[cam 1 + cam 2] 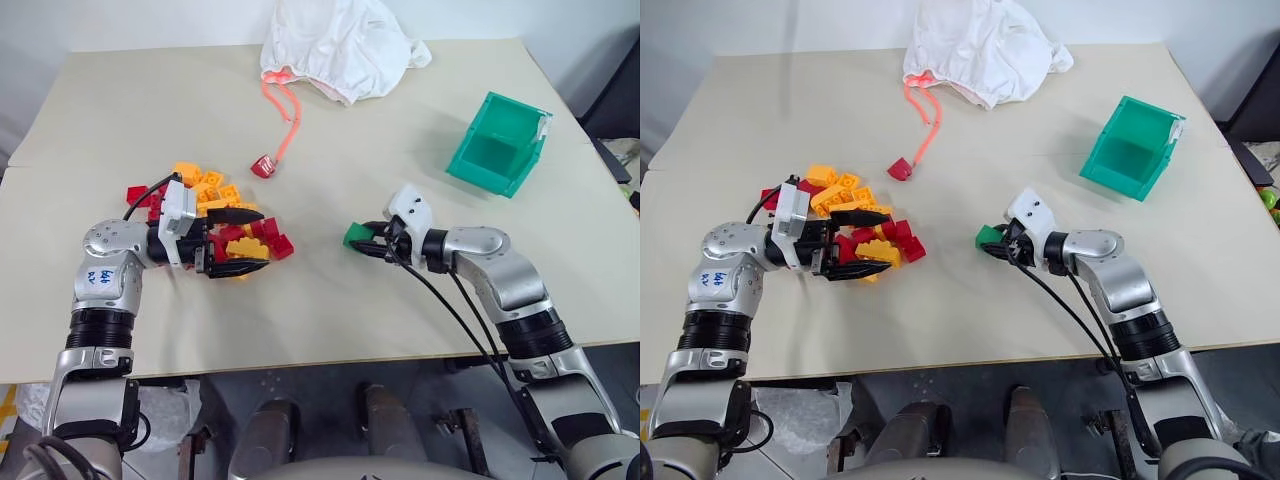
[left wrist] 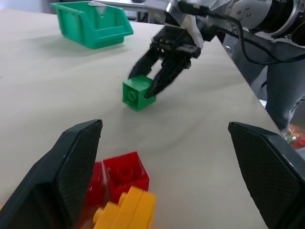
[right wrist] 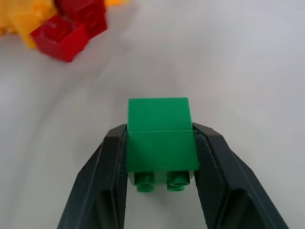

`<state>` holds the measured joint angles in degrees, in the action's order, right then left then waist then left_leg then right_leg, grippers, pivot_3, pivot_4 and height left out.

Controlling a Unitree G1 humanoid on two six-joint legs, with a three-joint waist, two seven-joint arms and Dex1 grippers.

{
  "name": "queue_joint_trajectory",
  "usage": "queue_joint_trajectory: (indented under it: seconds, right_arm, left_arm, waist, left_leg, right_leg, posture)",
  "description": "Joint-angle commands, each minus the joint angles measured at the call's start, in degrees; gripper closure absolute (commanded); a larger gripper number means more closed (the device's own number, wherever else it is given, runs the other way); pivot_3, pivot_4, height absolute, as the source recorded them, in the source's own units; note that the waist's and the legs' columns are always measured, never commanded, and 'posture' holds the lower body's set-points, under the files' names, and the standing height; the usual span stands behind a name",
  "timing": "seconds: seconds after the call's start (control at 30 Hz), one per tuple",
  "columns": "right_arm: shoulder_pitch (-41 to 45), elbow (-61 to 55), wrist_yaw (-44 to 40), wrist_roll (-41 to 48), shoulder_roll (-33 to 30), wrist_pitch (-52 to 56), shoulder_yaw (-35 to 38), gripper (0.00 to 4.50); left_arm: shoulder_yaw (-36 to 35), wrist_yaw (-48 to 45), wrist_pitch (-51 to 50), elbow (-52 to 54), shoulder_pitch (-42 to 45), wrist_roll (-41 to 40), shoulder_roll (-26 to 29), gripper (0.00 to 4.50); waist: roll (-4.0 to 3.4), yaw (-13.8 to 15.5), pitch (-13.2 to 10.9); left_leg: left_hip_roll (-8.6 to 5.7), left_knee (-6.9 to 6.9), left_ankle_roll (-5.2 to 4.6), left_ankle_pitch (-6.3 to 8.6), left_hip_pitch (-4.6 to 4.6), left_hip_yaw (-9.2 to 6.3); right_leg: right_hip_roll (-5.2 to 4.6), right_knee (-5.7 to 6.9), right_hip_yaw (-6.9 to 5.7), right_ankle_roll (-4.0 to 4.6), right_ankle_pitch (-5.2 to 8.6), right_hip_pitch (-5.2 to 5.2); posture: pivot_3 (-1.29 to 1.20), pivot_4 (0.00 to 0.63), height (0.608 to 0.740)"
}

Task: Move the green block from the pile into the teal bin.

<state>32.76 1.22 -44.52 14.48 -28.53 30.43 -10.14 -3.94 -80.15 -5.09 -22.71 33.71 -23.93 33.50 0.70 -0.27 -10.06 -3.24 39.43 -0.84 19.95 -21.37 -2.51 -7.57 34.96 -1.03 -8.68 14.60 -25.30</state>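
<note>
Right wrist view: right gripper (image 3: 161,157) clamped on the green block (image 3: 160,140), block low on the table (image 1: 400,130), apart from the pile (image 1: 215,210). Teal bin (image 1: 500,145) lies ahead-right of it. Left gripper (image 1: 243,242) spread wide over pile, holding nothing.

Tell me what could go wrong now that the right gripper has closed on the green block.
The right gripper pinches the green block only near its fingertips, so the block could twist or slip out on lifting. The block still looks to be resting on the table, so dragging instead of lifting may pry it loose. The teal bin sits far off with slanted walls; a release over its rim could bounce the block out.
</note>
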Motion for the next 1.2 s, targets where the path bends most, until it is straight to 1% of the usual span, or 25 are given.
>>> queue_joint_trajectory:
  seconds: [0.03,0.1,0.17,0.23,0.3,0.37,0.47,0.53,0.6,0.67,0.73,0.8,0.83,0.87,0.97,1.03,1.07,1.17,1.2]
  right_arm:
    - [-3.1,-10.9,7.2,0.4,1.0,3.4,5.4,3.0]
    - [-5.0,-15.5,11.2,-0.4,0.7,5.1,8.5,3.0]
    - [-5.6,-17.6,13.5,-1.6,-0.7,6.0,10.3,3.0]
    - [-5.4,-18.0,15.6,-3.5,-2.6,6.3,12.1,3.0]
    - [-4.1,-14.7,17.9,-7.1,-6.0,4.9,13.6,3.0]
    - [-1.8,-9.3,20.2,-10.1,-8.4,2.1,14.4,3.0]
    - [3.6,1.5,23.3,-12.7,-10.3,-2.5,15.7,3.0]
    - [9.1,12.9,23.9,-15.0,-11.8,-8.9,14.8,3.0]
    - [15.1,24.9,23.7,-16.4,-11.9,-15.3,13.8,3.0]
    - [20.1,35.2,23.5,-17.7,-11.5,-20.6,12.7,3.0]
    - [23.6,43.0,23.3,-18.6,-11.2,-25.2,12.1,3.0]
    - [27.5,51.6,24.6,-19.9,-11.1,-29.2,11.5,2.28]
    - [28.8,54.5,24.8,-20.2,-11.1,-30.8,11.4,2.22]
    - [29.7,56.4,24.9,-20.4,-11.1,-32.1,11.3,1.84]
    - [31.2,59.0,24.6,-20.3,-10.8,-34.5,11.6,1.0]
    - [31.1,58.5,24.2,-19.7,-10.6,-35.2,12.0,0.24]
    - [30.3,56.9,23.2,-19.2,-10.6,-35.4,12.2,0.06]
    - [25.8,47.9,17.8,-15.6,-10.3,-33.4,13.3,0.06]
    - [22.2,41.0,14.1,-13.0,-10.3,-31.3,13.7,0.06]
  left_arm:
    - [1.7,3.6,1.3,2.3,1.6,1.9,-2.5,0.0]
    - [2.9,6.2,2.6,2.7,2.7,3.2,-5.0,0.0]
    - [3.5,8.9,3.0,2.4,3.7,4.0,-7.2,0.0]
    - [4.1,13.1,3.7,1.6,5.0,5.8,-9.7,0.0]
    - [5.2,18.9,5.8,-0.1,6.7,8.7,-13.1,0.0]
    - [5.6,22.4,7.8,-1.7,7.8,10.0,-16.2,0.0]
    - [6.6,28.4,8.6,-3.8,9.2,12.9,-20.1,0.0]
    - [7.6,33.6,9.4,-6.0,10.8,15.1,-23.6,0.0]
    - [8.3,37.5,10.7,-8.5,12.7,17.1,-26.1,0.0]
    - [8.5,39.5,11.7,-10.4,13.9,18.1,-27.5,0.0]
    - [8.5,40.1,12.5,-11.2,14.4,18.3,-28.1,0.0]
    - [8.6,40.4,12.7,-11.2,14.5,18.3,-28.4,0.0]
    - [8.7,40.4,12.8,-10.9,14.4,18.3,-28.4,0.0]
    - [8.8,40.3,12.8,-10.5,14.2,18.4,-28.1,0.0]
    - [8.6,39.5,11.8,-9.2,13.7,17.7,-27.4,0.0]
    - [7.6,39.0,10.8,-7.9,13.3,16.3,-26.9,0.0]
    - [7.2,38.0,10.6,-7.0,13.0,15.4,-26.4,0.0]
    - [5.7,34.5,8.2,-2.8,11.5,12.0,-24.2,0.0]
    - [4.7,32.6,7.3,-0.7,10.6,10.3,-22.6,0.0]
  waist:
    - [0.0,0.1,0.0]
    - [0.0,0.4,0.0]
    - [0.0,0.5,0.0]
    - [0.01,0.5,0.0]
    - [0.0,0.6,0.0]
    - [0.0,0.6,0.0]
    - [0.0,0.3,0.0]
    - [0.0,0.0,0.0]
    - [0.0,0.0,0.0]
    - [0.0,-0.1,0.0]
    - [-0.01,-0.1,0.0]
    - [-0.01,-0.2,0.0]
    - [-0.02,-0.3,0.0]
    - [-0.02,-0.3,0.0]
    - [-0.03,-0.4,0.0]
    - [-0.03,-0.4,0.0]
    - [-0.03,-0.4,0.0]
    - [-0.04,-0.5,0.0]
    - [-0.05,-0.5,0.0]
  left_leg:
    - [0.0,-0.01,0.01,0.0,0.0,0.0]
    - [-0.02,0.0,0.01,0.0,-0.06,0.0]
    - [-0.06,0.08,-0.01,0.0,-0.11,-0.02]
    - [-0.13,0.15,-0.03,0.0,-0.13,0.0]
    - [-0.22,0.16,-0.04,0.0,-0.13,0.02]
    - [-0.25,0.15,-0.04,0.0,-0.13,0.06]
    - [-0.24,0.14,-0.06,-0.01,-0.13,0.17]
    - [-0.21,0.08,-0.05,-0.01,-0.11,0.22]
    - [-0.19,0.05,-0.05,-0.02,-0.09,0.31]
    - [-0.18,0.01,-0.06,-0.03,-0.06,0.39]
    - [-0.16,-0.14,-0.05,-0.05,0.0,0.43]
    - [-0.15,-0.27,-0.04,-0.06,0.04,0.47]
    - [-0.14,-0.3,-0.04,-0.06,0.04,0.47]
    - [-0.15,-0.32,-0.04,-0.06,0.03,0.47]
    - [-0.07,-0.34,-0.05,-0.05,-0.01,0.46]
    - [-0.05,-0.34,-0.04,-0.06,-0.03,0.44]
    - [-0.03,-0.33,-0.04,-0.05,-0.03,0.43]
    - [0.04,-0.32,-0.04,-0.06,-0.04,0.41]
    - [0.08,-0.32,-0.03,-0.05,-0.06,0.37]
  right_leg:
    - [0.0,0.0,0.0,0.01,0.0,-0.02]
    - [-0.02,0.01,0.0,0.0,0.0,-0.05]
    - [-0.05,0.03,0.01,-0.01,-0.01,-0.04]
    - [-0.06,0.02,0.04,-0.05,-0.03,-0.04]
    - [-0.03,0.01,0.04,-0.05,-0.03,-0.03]
    - [-0.03,0.02,0.06,-0.05,-0.03,-0.03]
    - [-0.02,-0.02,0.08,-0.08,-0.05,-0.04]
    - [0.02,-0.01,0.11,-0.08,-0.04,-0.07]
    - [0.02,-0.04,0.15,-0.08,-0.04,-0.07]
    - [0.02,-0.06,0.18,-0.09,-0.05,-0.08]
    - [0.02,-0.13,0.21,-0.09,-0.05,-0.08]
    - [0.02,-0.21,0.22,-0.09,-0.05,-0.08]
    - [0.02,-0.23,0.22,-0.09,-0.05,-0.09]
    - [0.01,-0.27,0.22,-0.09,-0.05,-0.1]
    - [-0.01,-0.36,0.21,-0.1,-0.06,-0.1]
    - [-0.02,-0.39,0.2,-0.13,-0.07,-0.11]
    - [-0.02,-0.39,0.2,-0.13,-0.07,-0.1]
    - [-0.01,-0.39,0.18,-0.13,-0.07,-0.1]
    - [0.0,-0.4,0.15,-0.13,-0.07,-0.1]
  posture:
    - [0.0,0.15,0.74]
    - [0.0,0.15,0.74]
    - [0.0,0.15,0.74]
    - [0.0,0.15,0.74]
    - [0.0,0.15,0.74]
    - [0.0,0.15,0.74]
    - [0.0,0.15,0.74]
    - [0.0,0.15,0.74]
    - [0.0,0.15,0.74]
    - [0.0,0.15,0.74]
    - [0.0,0.15,0.74]
    - [0.0,0.15,0.74]
    - [0.0,0.15,0.74]
    - [0.0,0.15,0.74]
    - [0.0,0.15,0.74]
    - [0.0,0.15,0.74]
    - [0.0,0.15,0.74]
    - [0.0,0.15,0.74]
    - [0.0,0.15,0.74]
